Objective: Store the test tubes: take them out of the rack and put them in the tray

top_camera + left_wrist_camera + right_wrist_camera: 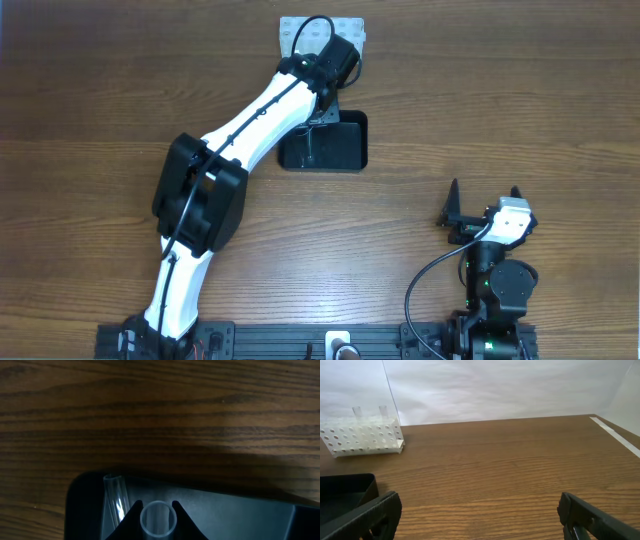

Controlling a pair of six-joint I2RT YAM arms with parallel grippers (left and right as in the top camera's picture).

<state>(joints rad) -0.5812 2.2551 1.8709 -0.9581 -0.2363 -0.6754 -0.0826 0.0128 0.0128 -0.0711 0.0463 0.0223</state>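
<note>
Lab-style bench: wooden tabletop (pixel 520 475), perforated test-tube rack (pixel 362 437), white backdrop (pixel 495 390).

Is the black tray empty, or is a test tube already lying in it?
Not empty. One clear test tube lies inside the tray, beside the left gripper, which grips a second tube.

Overhead looks straight down; wrist cameras, left close, right far, share the tray (pixel 345 491).
</note>
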